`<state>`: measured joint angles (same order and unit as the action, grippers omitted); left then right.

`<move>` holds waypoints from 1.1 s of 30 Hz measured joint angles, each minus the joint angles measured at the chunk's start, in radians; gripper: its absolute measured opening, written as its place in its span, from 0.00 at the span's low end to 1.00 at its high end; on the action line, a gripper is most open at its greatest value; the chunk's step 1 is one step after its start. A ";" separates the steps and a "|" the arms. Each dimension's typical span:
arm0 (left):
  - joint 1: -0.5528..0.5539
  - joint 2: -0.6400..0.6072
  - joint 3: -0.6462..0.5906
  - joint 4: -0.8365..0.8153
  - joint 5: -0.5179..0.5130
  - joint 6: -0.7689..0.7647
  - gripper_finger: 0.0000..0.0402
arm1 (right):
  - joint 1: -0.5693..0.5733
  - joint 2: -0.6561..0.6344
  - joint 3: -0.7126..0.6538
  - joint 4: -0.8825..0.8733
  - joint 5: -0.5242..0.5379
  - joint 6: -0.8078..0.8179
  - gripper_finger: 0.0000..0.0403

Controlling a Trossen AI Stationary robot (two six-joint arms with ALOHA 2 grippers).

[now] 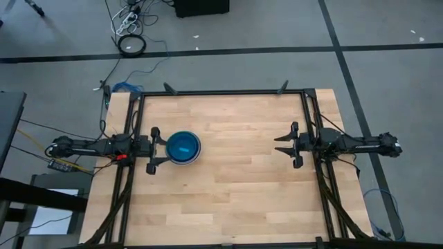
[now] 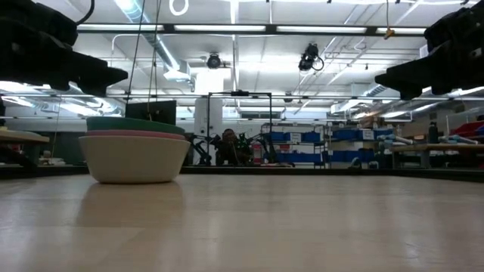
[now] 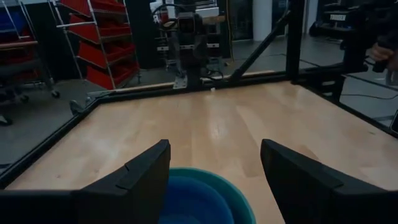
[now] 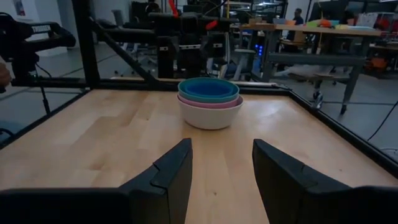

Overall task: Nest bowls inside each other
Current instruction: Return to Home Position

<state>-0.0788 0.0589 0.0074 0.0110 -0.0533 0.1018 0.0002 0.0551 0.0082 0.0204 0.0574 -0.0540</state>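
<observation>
From above, one stack of small round plastic bowls (image 1: pixel 184 147) sits near the left edge of the pale wooden surface (image 1: pixel 242 180), about midway along it, with a bright blue bowl (image 1: pixel 183 145) innermost. The left end effector (image 1: pixel 159 149) is just beside the stack, fingers spread and empty. The right end effector (image 1: pixel 278 145) waits near the right edge, likewise released.

Level with the surface, a grey-white bowl (image 2: pixel 134 160) carries a pink bowl (image 2: pixel 136 134) and a teal green bowl (image 2: pixel 134 124), only their rims showing.

The left wrist view shows blue nested in teal between open fingers.

The right wrist view shows no loose bowl. No red or purple bowls are visible. Nesting looks finished; nothing more seems left to do.
</observation>
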 joint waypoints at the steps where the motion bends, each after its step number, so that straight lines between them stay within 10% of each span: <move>1: 0.000 0.000 0.000 0.000 -0.001 0.000 0.65 | 0.000 0.001 0.000 0.000 0.000 -0.001 0.39; 33: 0.000 0.000 0.000 0.049 -0.003 -0.004 0.65 | 0.000 0.017 0.000 0.000 0.000 -0.001 0.39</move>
<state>-0.0788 0.0586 0.0071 0.0599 -0.0563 0.0978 0.0002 0.0719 0.0078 0.0208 0.0574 -0.0550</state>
